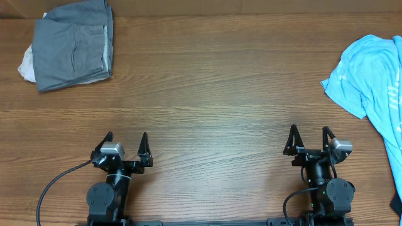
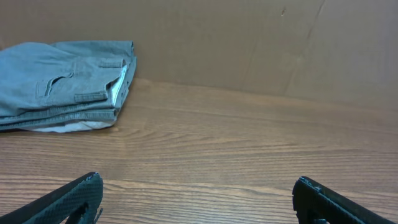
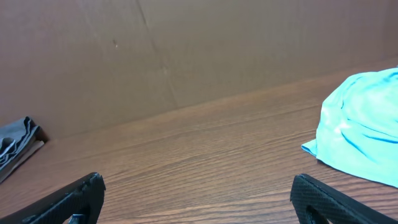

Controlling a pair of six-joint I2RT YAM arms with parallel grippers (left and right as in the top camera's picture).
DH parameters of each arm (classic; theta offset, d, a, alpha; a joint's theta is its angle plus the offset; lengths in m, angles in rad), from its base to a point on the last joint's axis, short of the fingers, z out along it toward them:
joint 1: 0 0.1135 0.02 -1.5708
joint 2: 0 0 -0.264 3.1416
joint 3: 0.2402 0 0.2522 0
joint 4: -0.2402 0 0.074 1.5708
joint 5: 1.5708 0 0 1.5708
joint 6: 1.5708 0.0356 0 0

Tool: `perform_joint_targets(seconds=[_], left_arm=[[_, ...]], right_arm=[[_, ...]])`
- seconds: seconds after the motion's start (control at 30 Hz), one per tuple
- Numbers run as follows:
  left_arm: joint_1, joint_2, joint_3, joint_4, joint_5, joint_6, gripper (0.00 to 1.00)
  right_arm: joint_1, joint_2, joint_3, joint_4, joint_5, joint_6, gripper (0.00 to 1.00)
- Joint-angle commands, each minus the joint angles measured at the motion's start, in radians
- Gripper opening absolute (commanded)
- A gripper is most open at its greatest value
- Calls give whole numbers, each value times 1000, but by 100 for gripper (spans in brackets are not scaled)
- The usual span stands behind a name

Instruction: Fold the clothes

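Note:
The mid-grey shorts (image 1: 72, 44) lie folded at the table's far left corner, also in the left wrist view (image 2: 62, 81), with a pale garment edge (image 1: 26, 64) sticking out beneath them. A light-blue T-shirt (image 1: 374, 81) lies crumpled at the right edge, also in the right wrist view (image 3: 364, 130). My left gripper (image 1: 126, 138) is open and empty near the front left. My right gripper (image 1: 309, 133) is open and empty near the front right. Both hover over bare wood, the right one close to the light-blue T-shirt.
A brown cardboard wall (image 2: 261, 43) backs the wooden table (image 1: 207, 94). A dark object (image 1: 397, 204) shows at the lower right edge. A black cable (image 1: 53, 185) trails from the left arm's base.

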Motion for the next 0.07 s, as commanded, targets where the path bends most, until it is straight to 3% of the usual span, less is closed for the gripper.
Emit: perform_joint_targets(seconds=[0.0, 0.03], left_arm=[[5, -13, -6, 0, -14, 20, 100], [5, -13, -6, 0, -14, 20, 100]], right_arm=[[-7, -12, -11, 6, -10, -23, 100], [-7, -12, -11, 6, -10, -23, 100]])
